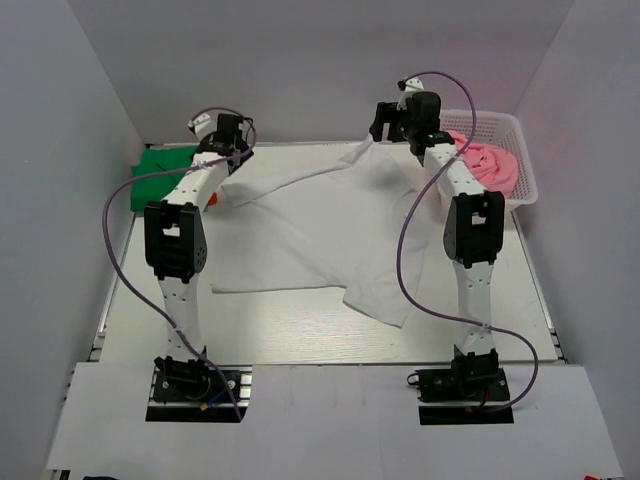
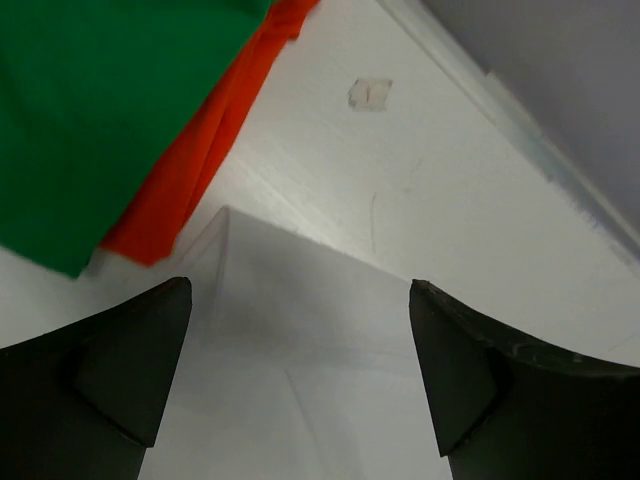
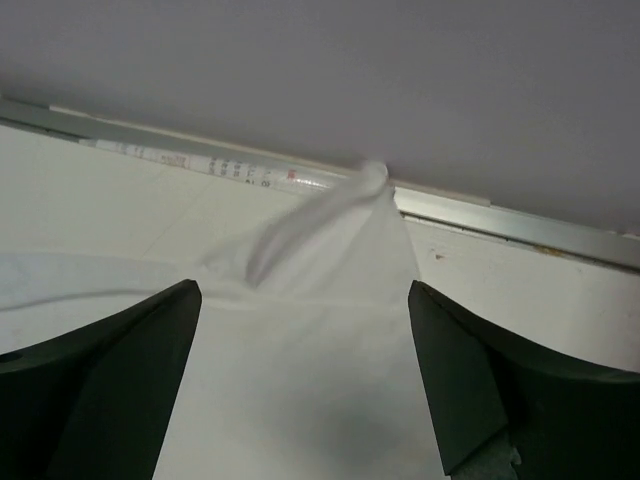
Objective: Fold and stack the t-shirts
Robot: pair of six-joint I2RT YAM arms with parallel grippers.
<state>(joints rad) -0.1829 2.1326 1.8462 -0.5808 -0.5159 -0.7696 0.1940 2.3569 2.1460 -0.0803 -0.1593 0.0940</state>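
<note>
White t-shirt [image 1: 310,240]: thin, limp cloth, spread across the middle of the table [image 1: 300,335]. Its near hem is ragged and one sleeve flops toward the right arm's base. The far edge is pulled into a long ridge running between the two grippers.

Left gripper [image 2: 300,290]: dark fingers [image 2: 110,370] spread wide, gripping nothing. A flat corner of the white cloth lies below the gap. I can't tell whether it touches either pad.

Right gripper [image 3: 305,290]: also fully spread and empty. Ahead of it the white cloth stands in a soft twisted peak, clear of both fingers.

Green t-shirt [image 2: 90,100]: smooth, with a straight folded edge, at the far-left corner. It lies on top of the orange t-shirt [image 2: 215,130], which shows as a strip along the green's edge, just beside the white corner.

Pink t-shirt [image 1: 490,165]: crumpled in a heap inside the white lattice basket [image 1: 500,125], at the far right of the table, close behind the right arm.

Surface: matte white tabletop with a small scuff mark near the left gripper. A metal rail [image 3: 520,225] runs along the far edge. Plain pale walls close in on three sides.

Room: bare table shows along the near edge between the arm bases. The far side is tight, with both grippers near the back rail. Purple cables [image 1: 405,260] loop beside each arm.
</note>
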